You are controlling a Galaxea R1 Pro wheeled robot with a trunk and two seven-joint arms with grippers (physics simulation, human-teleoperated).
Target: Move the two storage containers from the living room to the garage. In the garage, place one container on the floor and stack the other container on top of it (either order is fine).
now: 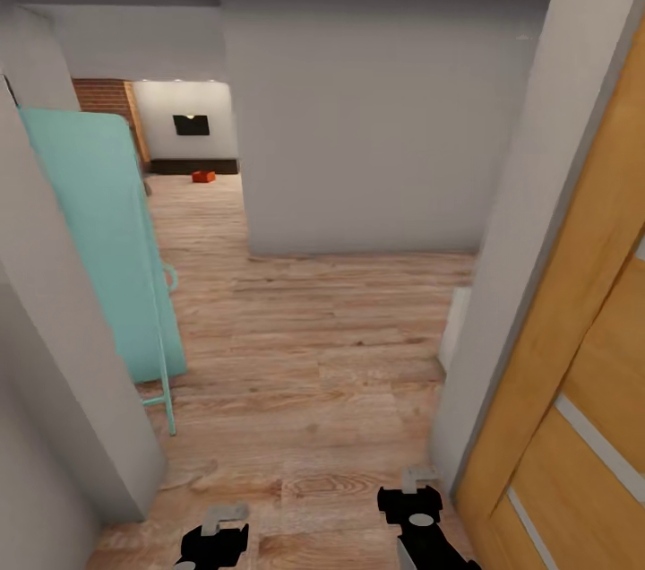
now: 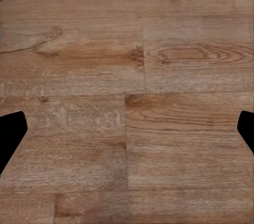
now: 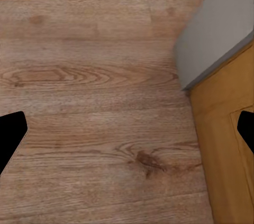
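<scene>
Standing in a narrow hallway on light wood-plank floor [image 1: 313, 346], facing toward the living room [image 1: 184, 126] far ahead through the opening. Spotting one storage container [image 1: 203, 177] there as a small orange-red shape on the floor, just in front of the long dark low cabinet [image 1: 193, 166] under the wall TV [image 1: 191, 125]; not making out a second one from here. Carrying nothing: left claw [image 1: 213, 541] and right claw [image 1: 417, 512] hanging low, both spread apart, with bare planks between the tips in each wrist view.

Judging the tight passage as the main hazard. Risking a scrape of the right arm or base against the grey wall corner [image 3: 211, 39] and wooden door [image 1: 582, 355], both just beside the right claw. Risking a snag on the teal panel [image 1: 98, 238] and its thin leg [image 1: 166, 391] jutting into the lane at the left. Also risking a wrong approach angle, the container being too far off for its orientation to be read.
</scene>
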